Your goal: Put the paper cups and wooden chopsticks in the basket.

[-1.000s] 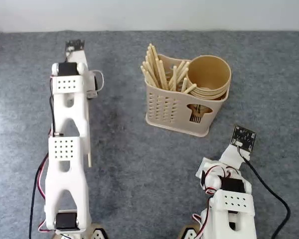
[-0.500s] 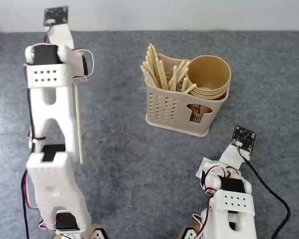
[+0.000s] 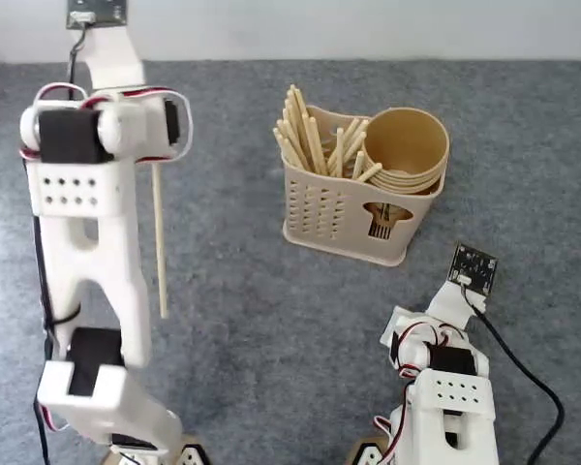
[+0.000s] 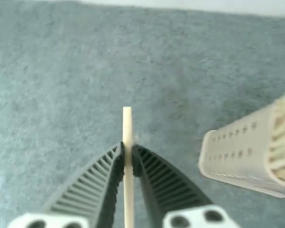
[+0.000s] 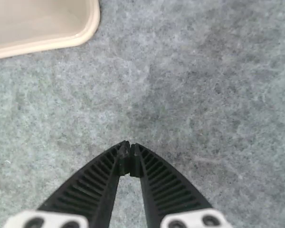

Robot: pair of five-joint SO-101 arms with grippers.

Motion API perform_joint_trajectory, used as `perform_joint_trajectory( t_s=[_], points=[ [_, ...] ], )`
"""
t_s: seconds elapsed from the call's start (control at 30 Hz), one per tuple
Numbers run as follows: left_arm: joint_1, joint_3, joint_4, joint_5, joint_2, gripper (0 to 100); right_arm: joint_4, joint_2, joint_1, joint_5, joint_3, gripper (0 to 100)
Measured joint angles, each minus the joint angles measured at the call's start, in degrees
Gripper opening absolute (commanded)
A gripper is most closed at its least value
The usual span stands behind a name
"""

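A single wooden chopstick (image 3: 159,242) hangs beside the raised left arm, over the carpet left of the basket. In the left wrist view my left gripper (image 4: 127,151) is shut on this chopstick (image 4: 127,128), whose tip pokes out past the fingertips. The beige slotted basket (image 3: 339,218) stands at the middle back and holds several chopsticks (image 3: 312,140) and stacked paper cups (image 3: 409,145). My right gripper (image 5: 129,151) is shut on nothing, low over the carpet just in front of the basket's base (image 5: 42,28).
Grey carpet covers the whole table. The basket wall (image 4: 242,152) lies off to one side of the held chopstick. The right arm (image 3: 441,373) is folded at the front right. A white wall runs along the far edge.
The left arm has lifted and swung up towards the camera with the chopstick in its gripper; the chopstick now hangs clear of the carpet. The right arm has not moved.
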Motion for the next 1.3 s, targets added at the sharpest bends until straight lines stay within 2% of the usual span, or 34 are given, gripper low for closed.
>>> perform_joint_trajectory(
  t_s=[0.13, 0.43, 0.6, 0.77, 1.03, 1.17, 1.3],
  points=[
    [3.69, 0.0, -2.81, 0.35, -6.33, 1, 0.0, 0.0, 0.0, 0.0, 0.0, 1.0],
    [7.12, 0.0, -14.15, 9.67, -14.95, 1, 0.0, 0.0, 0.0, 0.0, 0.0, 1.0],
    [12.22, 0.0, -25.41, 14.51, -15.21, 1, 0.0, 0.0, 0.0, 0.0, 0.0, 1.0],
    [16.53, 5.54, -39.74, 15.47, -15.21, 1, 0.0, 0.0, 0.0, 0.0, 0.0, 1.0],
    [17.41, 20.04, -63.21, 18.02, -12.31, 1, 0.0, 0.0, 0.0, 0.0, 0.0, 1.0],
    [17.41, 23.47, -70.42, 18.37, -8.97, 1, 0.0, 0.0, 0.0, 0.0, 0.0, 1.0],
    [17.41, 24.53, -72.44, 18.37, -4.75, 1, 0.0, 0.0, 0.0, 0.0, 0.0, 1.0]
  ],
)
